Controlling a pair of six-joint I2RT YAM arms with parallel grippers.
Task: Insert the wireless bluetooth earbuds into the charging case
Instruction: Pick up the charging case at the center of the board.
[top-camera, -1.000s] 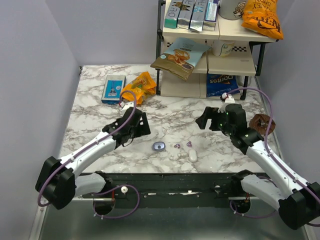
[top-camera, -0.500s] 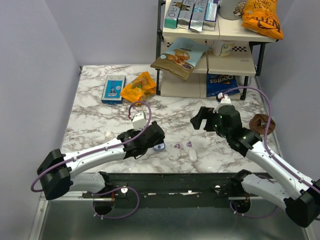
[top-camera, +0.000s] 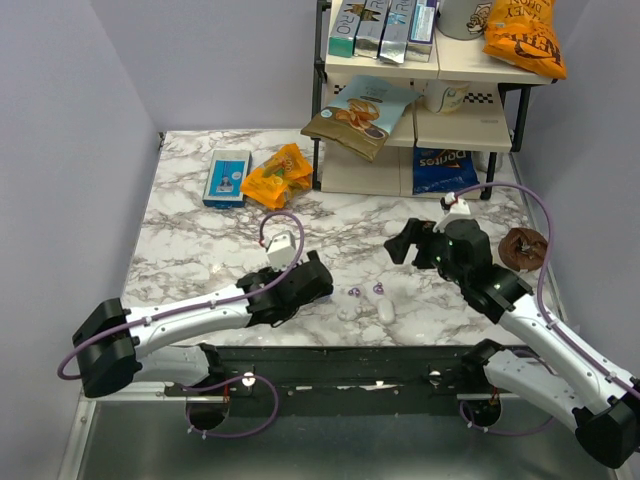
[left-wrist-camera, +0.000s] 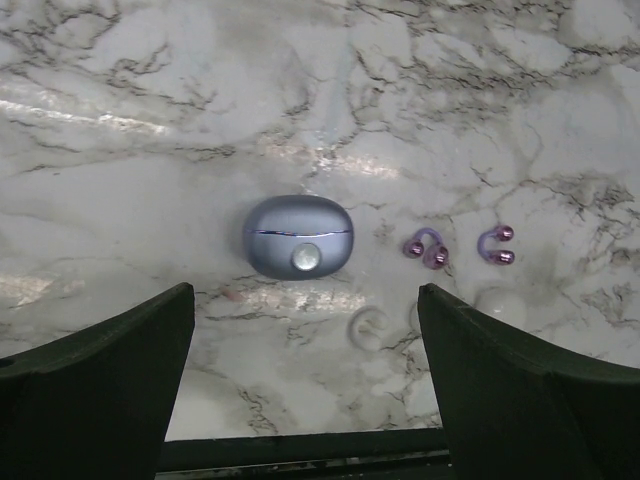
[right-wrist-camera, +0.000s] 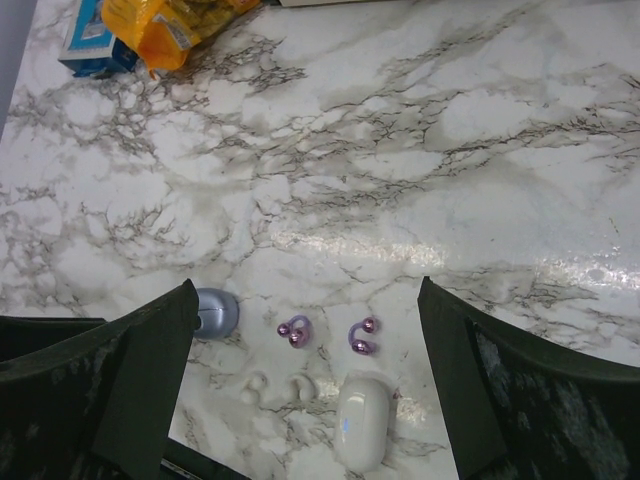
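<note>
The charging case (left-wrist-camera: 298, 236) lies on the table (left-wrist-camera: 150, 120) left of the earbuds (left-wrist-camera: 427, 248).

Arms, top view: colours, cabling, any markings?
Both the left arm and right arm have white link shells with black joints, bases and wrist housings. A thin purple cable loops along each, ending at a small white block on the wrist. Jaws are plain black wedges. No markings legible.

My left gripper (left-wrist-camera: 305, 300) is wide open, holding nothing. The closed charging case (left-wrist-camera: 298, 236) sits on the marble between my fingers. One purple earbud (left-wrist-camera: 426, 248) is right of the case, and the second earbud (left-wrist-camera: 496, 246) is further right.
</note>
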